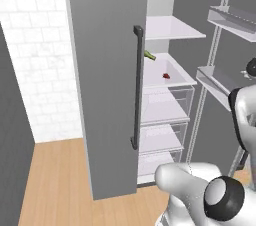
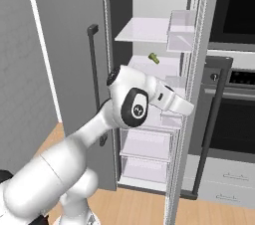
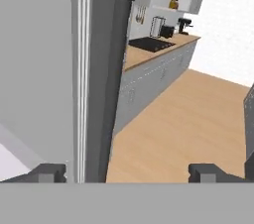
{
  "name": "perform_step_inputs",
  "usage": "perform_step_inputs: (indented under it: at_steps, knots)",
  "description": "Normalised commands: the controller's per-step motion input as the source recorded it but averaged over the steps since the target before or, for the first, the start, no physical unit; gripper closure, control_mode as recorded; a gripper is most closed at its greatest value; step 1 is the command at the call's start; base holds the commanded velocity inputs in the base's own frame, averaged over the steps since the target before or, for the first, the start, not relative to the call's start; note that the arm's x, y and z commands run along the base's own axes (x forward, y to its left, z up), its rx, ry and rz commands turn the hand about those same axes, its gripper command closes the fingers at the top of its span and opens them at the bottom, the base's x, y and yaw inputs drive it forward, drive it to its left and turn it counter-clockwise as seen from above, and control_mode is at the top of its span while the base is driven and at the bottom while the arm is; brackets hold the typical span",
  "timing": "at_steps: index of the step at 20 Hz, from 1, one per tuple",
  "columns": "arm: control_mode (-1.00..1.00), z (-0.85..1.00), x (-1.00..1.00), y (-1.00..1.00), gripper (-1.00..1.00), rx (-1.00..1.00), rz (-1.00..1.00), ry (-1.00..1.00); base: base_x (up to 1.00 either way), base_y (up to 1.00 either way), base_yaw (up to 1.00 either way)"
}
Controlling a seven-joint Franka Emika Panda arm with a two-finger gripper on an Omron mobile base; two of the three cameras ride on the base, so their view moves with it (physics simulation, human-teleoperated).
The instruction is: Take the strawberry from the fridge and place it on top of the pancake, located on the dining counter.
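1. white shelves of the open fridge (image 1: 105,70) hold the strawberry (image 1: 166,75), too small to tell its facing.
2. gripper (image 3: 126,172) fingertips spread wide, empty, beside the door edge; strawberry's place relative to it unclear.

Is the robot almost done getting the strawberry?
Not yet. Done: the fridge stands open on its right side. The strawberry lies untouched on a white shelf, near a small green piece. In hand: nothing; the gripper has its jaws wide apart and looks past the door's edge at the room. Left: reaching in, grabbing the berry and taking it to the pancake.
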Motion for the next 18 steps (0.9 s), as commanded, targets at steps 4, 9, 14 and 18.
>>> perform_step_inputs:
  at_steps: [4, 9, 14, 18]
  knots:
    - [-1.00, 0.08, -0.04, 1.00, -1.00, 0.13, 0.20, 0.00, 0.00, 0.00, 0.00]
    - [-1.00, 0.00, 0.03, 1.00, -1.00, 0.20, 0.33, 0.00, 0.00, 0.00, 0.00]
    - [-1.00, -0.03, 0.06, 1.00, -1.00, 0.21, 0.39, 0.00, 0.00, 0.00, 0.00]
    - [-1.00, -0.04, 0.05, 1.00, -1.00, 0.21, 0.38, 0.01, 0.00, 0.00, 0.00]
